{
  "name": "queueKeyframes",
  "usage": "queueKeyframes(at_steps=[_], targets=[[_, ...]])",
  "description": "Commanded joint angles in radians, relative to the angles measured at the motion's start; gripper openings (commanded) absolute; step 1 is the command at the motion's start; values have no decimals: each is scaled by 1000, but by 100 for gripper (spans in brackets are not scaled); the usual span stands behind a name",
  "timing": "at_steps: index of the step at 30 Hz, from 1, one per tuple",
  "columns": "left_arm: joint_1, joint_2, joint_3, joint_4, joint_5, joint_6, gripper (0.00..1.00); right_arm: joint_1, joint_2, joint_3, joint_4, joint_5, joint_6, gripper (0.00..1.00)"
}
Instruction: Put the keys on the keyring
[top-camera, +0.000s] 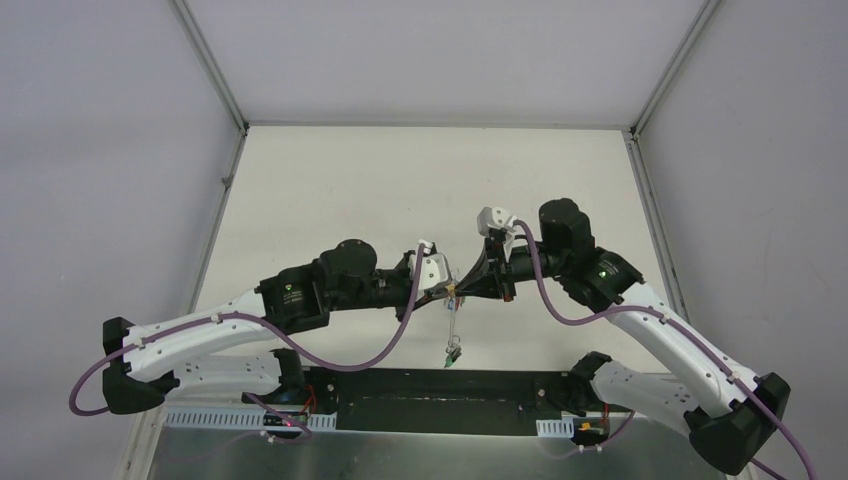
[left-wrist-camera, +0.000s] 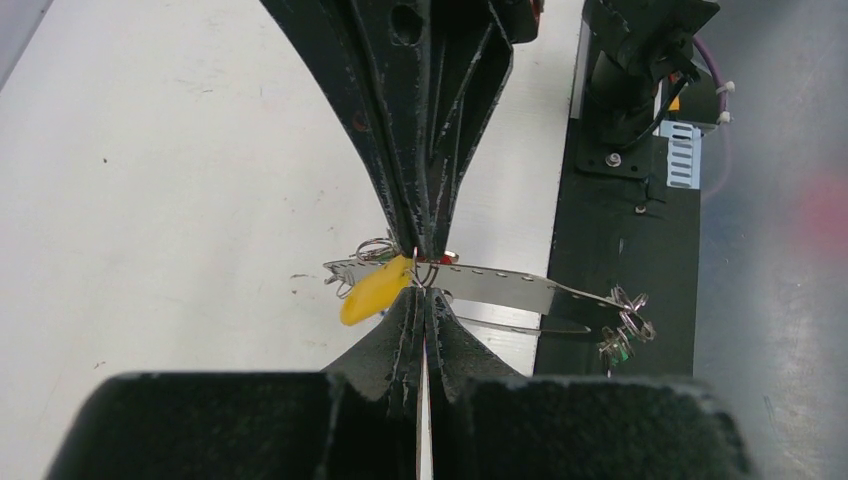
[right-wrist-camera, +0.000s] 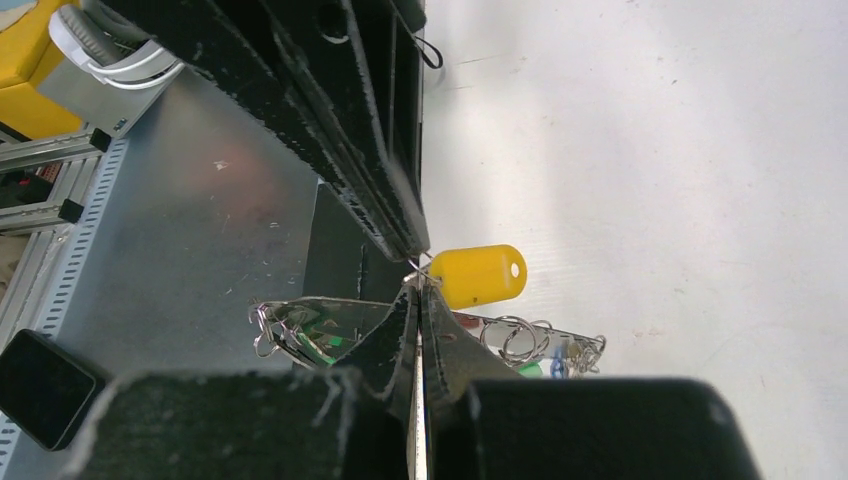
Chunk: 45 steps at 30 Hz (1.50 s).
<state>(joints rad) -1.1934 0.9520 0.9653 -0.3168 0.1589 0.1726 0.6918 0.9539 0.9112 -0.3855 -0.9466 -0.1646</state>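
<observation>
We are seeing left fingers and right fingers pressing shut, seemingly pinching the flat, holed silver keyring beside a yellow key.

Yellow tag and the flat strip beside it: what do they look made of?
Yellow tag: probably plastic, smooth and opaque, soft sheen, moulded hole. Flat strip: looks like thin metal, bright silver, mirror-like glare, small punched holes.

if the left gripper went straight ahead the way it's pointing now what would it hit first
The right gripper: its shut tips sit nose to nose with the left gripper, only a thin wire ring between them, the yellow-tagged key just beside. They look almost touching, though depth is unclear.
</observation>
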Motion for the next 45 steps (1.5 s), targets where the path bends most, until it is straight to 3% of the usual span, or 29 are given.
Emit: queueKeyframes(at_steps=[1, 35, 36, 38, 40, 45], targets=[[-23, -4, 4, -1, 7, 14, 0, 2, -29, 7, 86, 51, 9, 0], [-48, -24, 6, -67, -145, 2, 0, 2, -68, -15, 140, 20, 42, 0], [-48, -27, 6, -66, -152, -2, 1, 3, -67, -17, 142, 12, 41, 0], [-48, -36, 10, -65, -150, -11, 19, 2, -70, -22, 148, -4, 38, 0], [-48, -44, 12, -55, -131, -8, 30, 2, -75, -29, 161, -20, 40, 0], [-48, -88, -26, 33, -76, 20, 37, 2, -115, -72, 244, -39, 68, 0]])
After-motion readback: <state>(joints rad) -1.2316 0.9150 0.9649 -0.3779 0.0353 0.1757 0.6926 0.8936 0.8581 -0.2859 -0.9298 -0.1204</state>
